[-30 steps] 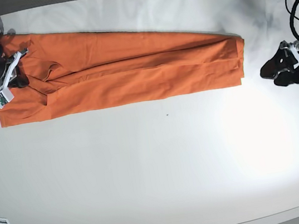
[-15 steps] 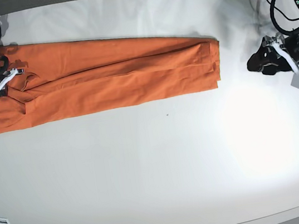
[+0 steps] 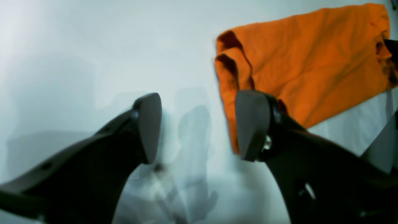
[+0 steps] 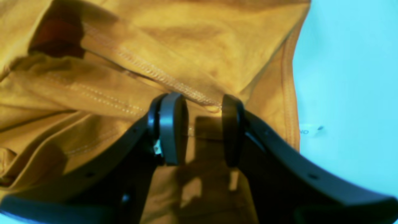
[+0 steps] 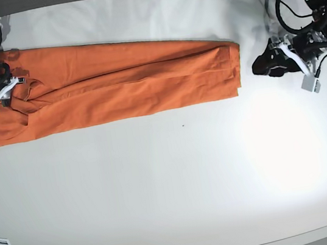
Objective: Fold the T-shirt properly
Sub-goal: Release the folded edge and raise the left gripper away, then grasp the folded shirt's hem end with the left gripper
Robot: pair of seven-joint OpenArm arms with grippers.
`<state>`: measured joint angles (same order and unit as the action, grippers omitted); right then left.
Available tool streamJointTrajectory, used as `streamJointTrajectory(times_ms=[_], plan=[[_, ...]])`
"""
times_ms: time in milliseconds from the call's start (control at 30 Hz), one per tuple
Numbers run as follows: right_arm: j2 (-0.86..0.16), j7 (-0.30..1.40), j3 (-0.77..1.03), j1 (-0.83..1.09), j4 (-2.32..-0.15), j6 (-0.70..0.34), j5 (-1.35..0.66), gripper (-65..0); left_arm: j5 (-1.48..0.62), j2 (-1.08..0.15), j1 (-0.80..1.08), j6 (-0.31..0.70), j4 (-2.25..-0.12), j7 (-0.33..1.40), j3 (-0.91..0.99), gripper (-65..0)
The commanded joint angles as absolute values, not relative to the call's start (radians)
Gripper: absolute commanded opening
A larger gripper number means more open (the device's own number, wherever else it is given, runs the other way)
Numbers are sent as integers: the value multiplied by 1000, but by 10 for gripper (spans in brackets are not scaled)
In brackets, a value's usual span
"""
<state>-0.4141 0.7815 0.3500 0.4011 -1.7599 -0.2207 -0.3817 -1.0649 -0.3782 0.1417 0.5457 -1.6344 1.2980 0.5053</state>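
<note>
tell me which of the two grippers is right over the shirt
The right gripper, at the shirt's left end in the base view; the left gripper is beyond its other end.

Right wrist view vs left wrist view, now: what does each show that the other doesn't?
Only right wrist: stitched seams on the T-shirt up close, between and around the open right gripper.
Only left wrist: the open left gripper, with the shirt's folded end beyond it.
Both: orange fabric on the pale tabletop.
</note>
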Motion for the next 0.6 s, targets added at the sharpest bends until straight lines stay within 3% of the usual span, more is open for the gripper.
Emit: streamJointTrajectory(times_ms=[0,567], plan=[[-427,788,355,398,-1773,-228,-388,-403,-1080,-380,144,544,-1647,1280,511,-243],[-430,789,355,398,-1773,-228,-388,-404,-1023,-187,187,536,-1647,1240,435,-242]])
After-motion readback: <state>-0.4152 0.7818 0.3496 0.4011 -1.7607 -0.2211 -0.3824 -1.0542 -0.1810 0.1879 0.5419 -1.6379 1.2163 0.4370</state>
